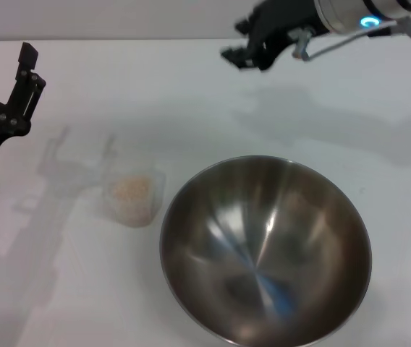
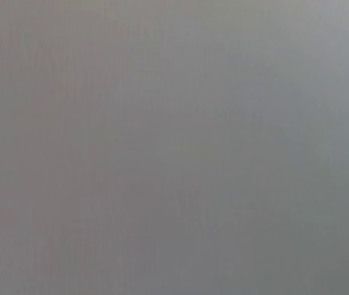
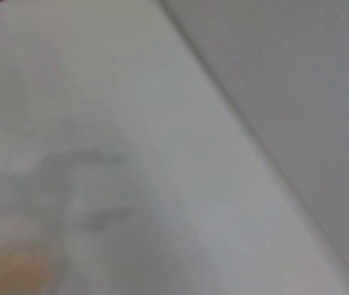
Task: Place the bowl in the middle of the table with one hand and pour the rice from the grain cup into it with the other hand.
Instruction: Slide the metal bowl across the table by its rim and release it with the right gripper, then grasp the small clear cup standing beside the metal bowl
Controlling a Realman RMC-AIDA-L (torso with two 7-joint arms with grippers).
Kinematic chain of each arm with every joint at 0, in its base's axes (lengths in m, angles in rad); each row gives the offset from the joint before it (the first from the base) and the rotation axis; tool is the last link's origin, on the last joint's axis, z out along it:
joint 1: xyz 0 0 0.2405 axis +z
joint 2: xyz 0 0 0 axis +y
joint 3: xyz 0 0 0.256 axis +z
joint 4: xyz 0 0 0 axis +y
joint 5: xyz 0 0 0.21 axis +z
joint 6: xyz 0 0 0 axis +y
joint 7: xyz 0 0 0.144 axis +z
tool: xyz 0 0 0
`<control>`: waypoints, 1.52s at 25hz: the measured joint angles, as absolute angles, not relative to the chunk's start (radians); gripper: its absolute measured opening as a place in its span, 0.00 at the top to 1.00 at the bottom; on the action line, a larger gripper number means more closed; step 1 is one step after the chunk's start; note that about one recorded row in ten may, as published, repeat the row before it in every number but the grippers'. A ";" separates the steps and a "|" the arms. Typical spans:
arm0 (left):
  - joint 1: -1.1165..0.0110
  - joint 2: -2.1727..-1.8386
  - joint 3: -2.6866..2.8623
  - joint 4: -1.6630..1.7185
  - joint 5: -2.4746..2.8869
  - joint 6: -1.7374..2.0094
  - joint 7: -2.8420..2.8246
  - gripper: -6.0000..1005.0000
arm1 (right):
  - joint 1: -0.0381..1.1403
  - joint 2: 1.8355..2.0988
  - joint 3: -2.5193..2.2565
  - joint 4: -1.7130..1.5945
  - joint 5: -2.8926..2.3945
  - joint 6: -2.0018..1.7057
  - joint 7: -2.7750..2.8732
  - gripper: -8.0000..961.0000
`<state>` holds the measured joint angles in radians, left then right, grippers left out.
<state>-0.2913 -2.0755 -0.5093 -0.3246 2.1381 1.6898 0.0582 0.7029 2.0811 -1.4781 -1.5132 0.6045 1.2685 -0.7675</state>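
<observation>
Bowl [image 1: 265, 251] sits on surface [image 1: 191, 94], cup [image 1: 132, 197] with rice [image 1: 132, 189] beside, ready for pouring. Our left hand [image 1: 26, 72] empty, opening unclear; right hand [image 1: 245, 50] raised, open, empty.

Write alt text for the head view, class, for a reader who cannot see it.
A large steel bowl sits empty on a white table, with a small clear grain cup of rice standing apart on its left. The left gripper is raised at the left edge and the right gripper hangs over the far side, neither holding anything.
</observation>
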 joint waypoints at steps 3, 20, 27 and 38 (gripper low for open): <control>-0.292 -2.075 -0.509 -0.325 2.137 1.697 0.058 0.24 | 0.619 2.082 -1.568 -1.563 0.559 1.053 -0.763 0.56; -0.296 -2.074 -0.510 -0.325 2.137 1.698 0.058 0.25 | 0.220 2.090 -2.015 -1.154 0.427 -0.756 -0.622 0.56; -0.272 -2.074 -0.510 -0.326 2.137 1.698 0.058 0.25 | 0.237 2.090 -2.099 -0.752 0.557 -1.349 -0.272 0.56; -0.204 -2.075 -0.395 -0.318 2.145 1.677 0.058 0.25 | 0.294 2.071 -1.974 -0.281 0.574 -1.522 0.283 0.56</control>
